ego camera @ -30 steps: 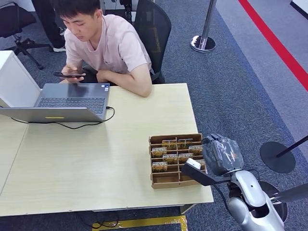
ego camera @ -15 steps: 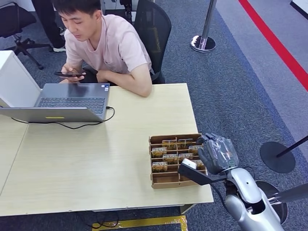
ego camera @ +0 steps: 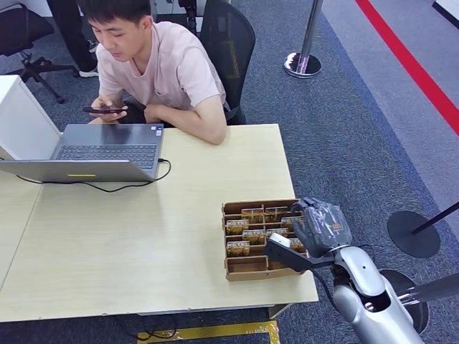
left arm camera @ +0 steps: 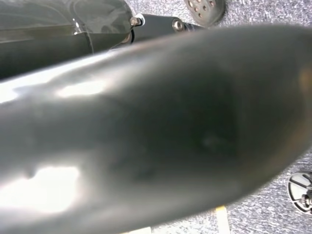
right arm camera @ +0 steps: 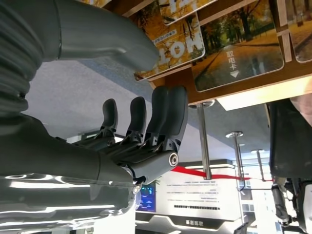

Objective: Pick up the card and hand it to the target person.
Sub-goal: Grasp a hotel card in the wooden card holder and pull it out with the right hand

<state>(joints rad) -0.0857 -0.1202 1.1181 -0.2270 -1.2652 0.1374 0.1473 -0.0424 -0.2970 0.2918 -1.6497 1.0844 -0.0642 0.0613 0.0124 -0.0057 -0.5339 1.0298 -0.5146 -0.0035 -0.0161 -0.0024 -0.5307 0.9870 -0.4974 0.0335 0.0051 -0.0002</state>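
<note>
A brown cardboard tray (ego camera: 254, 269) near the table's front right corner holds rows of yellow autumn-scene cards (ego camera: 254, 235). My right hand (ego camera: 319, 228) hovers over the tray's right end, fingers apart and holding nothing. In the right wrist view the thumb (right arm camera: 103, 34) reaches over one card (right arm camera: 176, 45), and the dark fingers (right arm camera: 158, 122) end just short of the tray's wooden edge, beside another card (right arm camera: 235, 53). The person (ego camera: 162, 72) in a pink shirt sits at the table's far side, looking at a phone (ego camera: 102, 110).
An open grey laptop (ego camera: 102, 150) with a black cable sits at the far left of the wooden table (ego camera: 135, 229). A black office chair (ego camera: 230, 36) stands behind the person. Stanchion bases (ego camera: 302, 64) (ego camera: 414, 233) stand on the carpet to the right.
My right hand has moved left and slightly up in the head view, from beside the tray to over its right end. The person and the cards have stayed put.
</note>
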